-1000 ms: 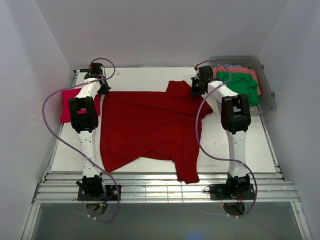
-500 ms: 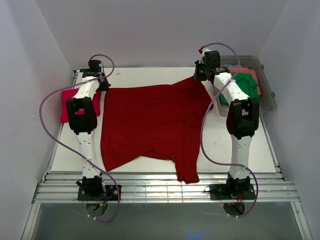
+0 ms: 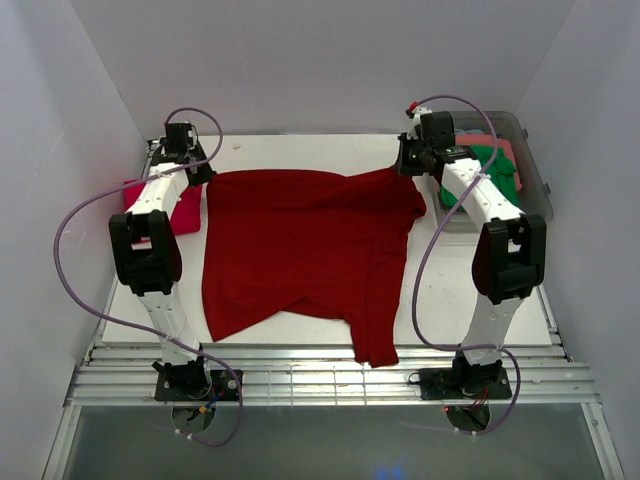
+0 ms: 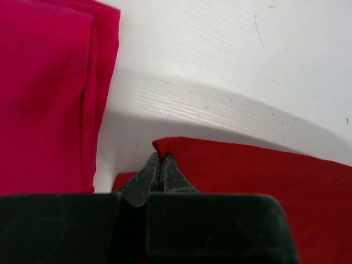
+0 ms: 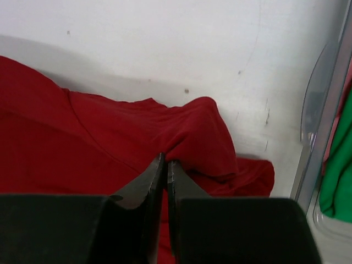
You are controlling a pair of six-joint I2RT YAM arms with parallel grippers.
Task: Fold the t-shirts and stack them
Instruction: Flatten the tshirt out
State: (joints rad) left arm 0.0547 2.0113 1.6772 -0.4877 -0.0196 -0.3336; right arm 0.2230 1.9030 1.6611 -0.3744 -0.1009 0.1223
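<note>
A dark red t-shirt (image 3: 300, 250) lies spread on the white table (image 3: 480, 290). My left gripper (image 3: 205, 176) is shut on its far left corner, seen in the left wrist view (image 4: 160, 155). My right gripper (image 3: 403, 168) is shut on a fold of the dark red shirt (image 5: 187, 132) at its far right corner (image 5: 166, 159). A folded pinkish-red t-shirt (image 3: 185, 205) lies at the table's left edge, also in the left wrist view (image 4: 44, 93). Green (image 3: 495, 170) and coral (image 3: 478, 142) t-shirts sit in the tub.
A clear grey plastic tub (image 3: 535, 195) stands at the back right, its wall close to my right gripper (image 5: 322, 121). The shirt's lower sleeve (image 3: 375, 340) hangs over the table's front edge. White walls enclose the table on three sides.
Both grippers moved mainly up, lifting the dark red shirt's far edge off the table. The bunched-up right sleeve was drawn out to the right.
</note>
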